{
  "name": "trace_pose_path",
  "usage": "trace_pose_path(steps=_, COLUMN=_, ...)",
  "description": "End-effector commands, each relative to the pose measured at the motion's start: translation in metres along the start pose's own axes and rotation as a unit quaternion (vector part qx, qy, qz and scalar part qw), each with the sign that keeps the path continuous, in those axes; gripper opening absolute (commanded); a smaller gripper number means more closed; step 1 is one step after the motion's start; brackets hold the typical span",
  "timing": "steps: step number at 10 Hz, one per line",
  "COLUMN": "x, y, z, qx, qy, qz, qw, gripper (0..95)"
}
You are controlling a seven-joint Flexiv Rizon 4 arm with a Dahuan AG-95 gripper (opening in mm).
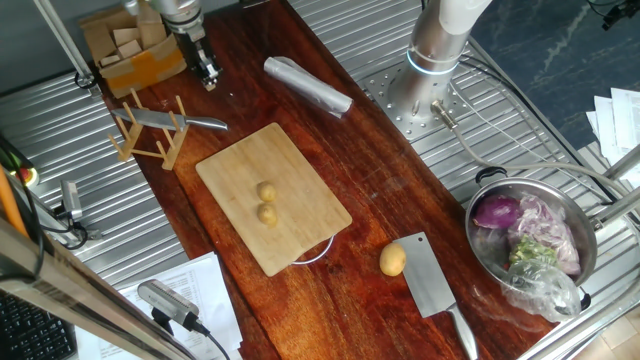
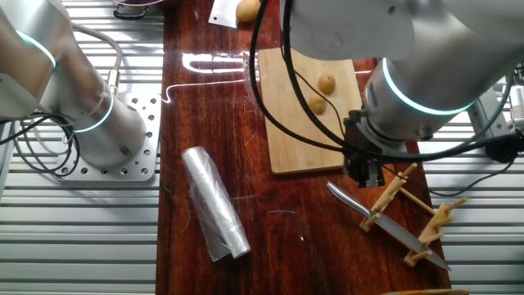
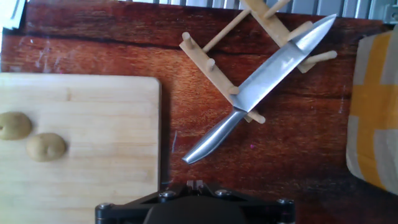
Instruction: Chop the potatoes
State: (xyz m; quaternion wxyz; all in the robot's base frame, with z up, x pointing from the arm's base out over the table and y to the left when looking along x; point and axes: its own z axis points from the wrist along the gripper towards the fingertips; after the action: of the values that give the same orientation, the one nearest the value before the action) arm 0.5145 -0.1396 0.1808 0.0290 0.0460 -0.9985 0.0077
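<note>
Two small yellow-tan potatoes [image 1: 266, 190] [image 1: 267, 213] lie side by side in the middle of the wooden cutting board [image 1: 300, 170]. They also show in the other fixed view [image 2: 327, 82] [image 2: 318, 104] and at the left edge of the hand view [image 3: 13, 124] [image 3: 46, 147]. A steel knife [image 3: 261, 90] rests across a wooden rack [image 3: 211, 62], handle end pointing toward the board. My gripper [image 1: 207, 72] hangs above the table near the rack, apart from the knife. Its fingertips [image 3: 191, 184] stand together with nothing between them.
A larger golden-brown potato [image 1: 392, 260] and a cleaver [image 1: 430, 280] lie beyond the board. A steel bowl [image 1: 590, 225] holds purple onion. A foil roll [image 1: 307, 85] and a cardboard box [image 1: 130, 50] lie near the rack.
</note>
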Motion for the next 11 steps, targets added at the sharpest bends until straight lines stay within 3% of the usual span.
trace_pose_path(steps=1, x=0.0007, y=0.0003, z=-0.0001, qx=0.002, qy=-0.001, qz=0.007, qw=1.0, gripper=0.0)
trace_pose_path(steps=11, x=0.0007, y=0.0003, z=-0.0001, qx=-0.005, qy=-0.001, qz=0.022, qw=0.9998, gripper=0.0)
